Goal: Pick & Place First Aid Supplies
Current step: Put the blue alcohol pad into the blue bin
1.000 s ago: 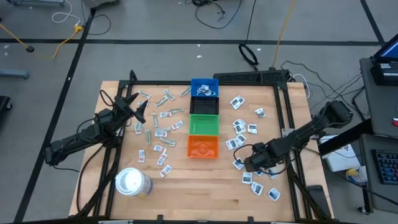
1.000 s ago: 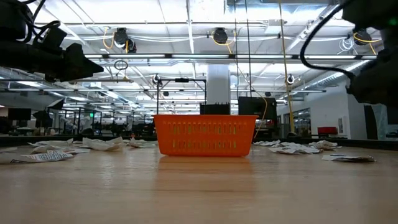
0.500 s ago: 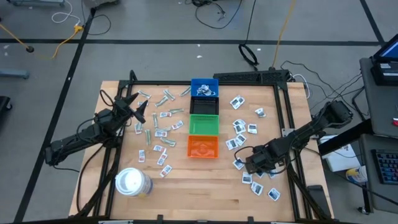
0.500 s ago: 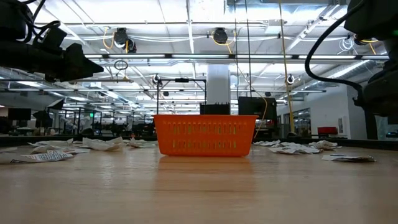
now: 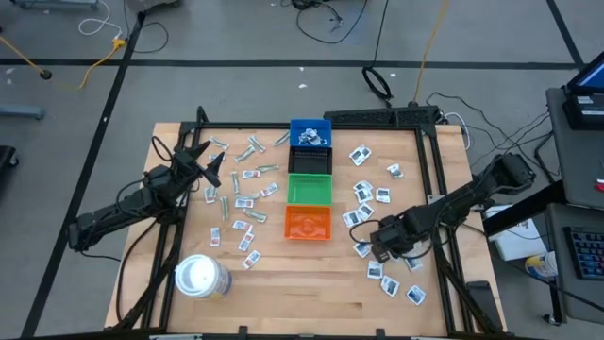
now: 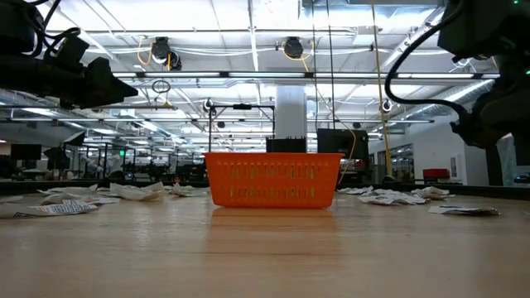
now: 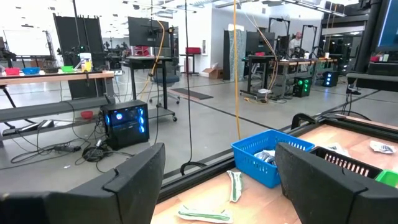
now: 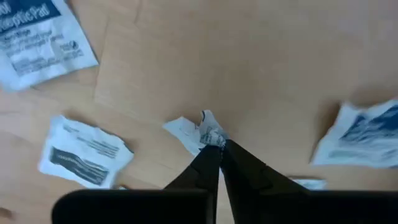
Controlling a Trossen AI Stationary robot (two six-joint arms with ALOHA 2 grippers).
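Many small first aid packets lie flat on the wooden table, one cluster on the left (image 5: 241, 194) and one on the right (image 5: 363, 203). My right gripper (image 5: 376, 244) points steeply down over the right cluster's near part, shut on a small crumpled white packet (image 8: 200, 132). More white packets with blue print (image 8: 84, 152) lie around it. My left gripper (image 5: 206, 159) hangs open and level above the left cluster, nothing between its fingers (image 7: 134, 180). My right gripper pinches the crumpled white packet's bunched-up edge (image 8: 211, 137) between its two fingertips. The fingers come from above, slanting down. The packet's flat part (image 8: 180, 129) spreads away beside the tips, close to the wood; whether it is clear of the table I cannot tell.
A row of small bins runs down the table's middle: blue (image 5: 310, 133), black (image 5: 310, 160), green (image 5: 309, 190), orange (image 5: 308, 223). A large white tub (image 5: 201, 277) stands near the front left. Bare wood lies along the near edge (image 5: 311, 293).
My right gripper's wrist has rolled over the right cluster, staying nearly in place; in the low view the arm's dark shape has shifted. My left arm and the packets on the table have kept still.
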